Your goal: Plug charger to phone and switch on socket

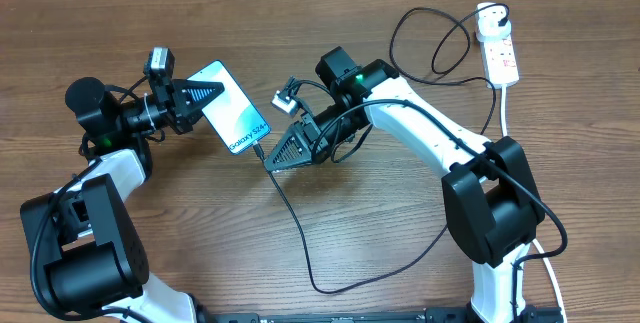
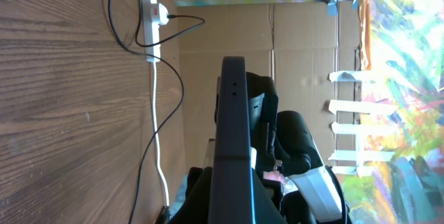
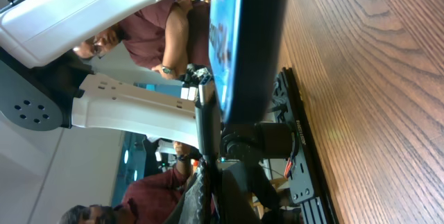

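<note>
Nearest the arm bases, at 6 o'clock on the counter [image 1: 380, 253], the charger [image 1: 300, 233] lies in a slack black loop. From there it climbs toward 11 o'clock to the right tool [image 1: 272, 157].

That tool sits just left of the counter's middle, its dark fingers pressed together on the charger close behind the connector tip. The tip points to 10 o'clock and is at the lower end of the phone [image 1: 232, 110]. I cannot tell whether it is fully seated in the port. In the right wrist view the charger [image 3: 206, 134] rises from between the fingers toward the phone [image 3: 243, 44], which shows edge-on with a sliver of blue screen.

The phone lies at 10 o'clock from the right tool and at 4 o'clock from the left tool [image 1: 196, 96], screen up and slanted. The left tool pinches the phone's upper end. Its wrist view looks straight along the phone's black edge [image 2: 232, 134].

Farthest off, at 1 o'clock, the socket [image 1: 502, 60] lies well apart from both tools. The charger's white plug adapter [image 1: 491, 26] sits in its far end, and a thick white cord [image 1: 505, 113] trails back toward 5 o'clock. The left wrist view also catches the socket [image 2: 149, 9] beyond the phone.
</note>
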{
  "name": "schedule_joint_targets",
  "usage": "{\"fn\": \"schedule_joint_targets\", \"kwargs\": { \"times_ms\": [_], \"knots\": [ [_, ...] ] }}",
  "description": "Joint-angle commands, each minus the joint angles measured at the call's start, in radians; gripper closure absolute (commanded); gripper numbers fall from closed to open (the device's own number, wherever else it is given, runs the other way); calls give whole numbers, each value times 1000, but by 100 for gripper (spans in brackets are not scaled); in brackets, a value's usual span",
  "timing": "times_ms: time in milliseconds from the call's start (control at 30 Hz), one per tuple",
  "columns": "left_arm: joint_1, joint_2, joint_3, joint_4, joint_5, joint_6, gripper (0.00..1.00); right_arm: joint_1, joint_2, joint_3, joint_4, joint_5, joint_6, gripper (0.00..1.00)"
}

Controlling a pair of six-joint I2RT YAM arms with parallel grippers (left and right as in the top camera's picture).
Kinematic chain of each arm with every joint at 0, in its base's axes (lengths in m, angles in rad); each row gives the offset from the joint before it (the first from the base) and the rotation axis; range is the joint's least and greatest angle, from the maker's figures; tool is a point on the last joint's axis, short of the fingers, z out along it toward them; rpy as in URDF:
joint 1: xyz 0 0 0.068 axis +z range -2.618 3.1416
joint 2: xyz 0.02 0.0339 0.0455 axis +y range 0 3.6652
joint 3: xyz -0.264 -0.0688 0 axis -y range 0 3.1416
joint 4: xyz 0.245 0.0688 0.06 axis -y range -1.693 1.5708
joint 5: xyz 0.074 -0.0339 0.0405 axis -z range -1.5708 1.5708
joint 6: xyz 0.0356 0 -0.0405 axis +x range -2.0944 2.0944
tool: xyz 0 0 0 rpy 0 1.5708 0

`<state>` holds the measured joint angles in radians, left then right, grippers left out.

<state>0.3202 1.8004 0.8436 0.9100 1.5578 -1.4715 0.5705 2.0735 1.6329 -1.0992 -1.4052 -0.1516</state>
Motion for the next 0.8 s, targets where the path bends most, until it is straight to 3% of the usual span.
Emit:
{"fn": "schedule_joint_targets", "kwargs": {
  "times_ms": [0, 767],
  "knots": [
    [-6, 6, 23, 8, 23, -26, 96, -8, 6, -6, -6, 1, -14, 97],
    [-5, 6, 23, 8, 22, -25, 96, -2, 6, -6, -50, -2, -63, 97]
  ]
}}
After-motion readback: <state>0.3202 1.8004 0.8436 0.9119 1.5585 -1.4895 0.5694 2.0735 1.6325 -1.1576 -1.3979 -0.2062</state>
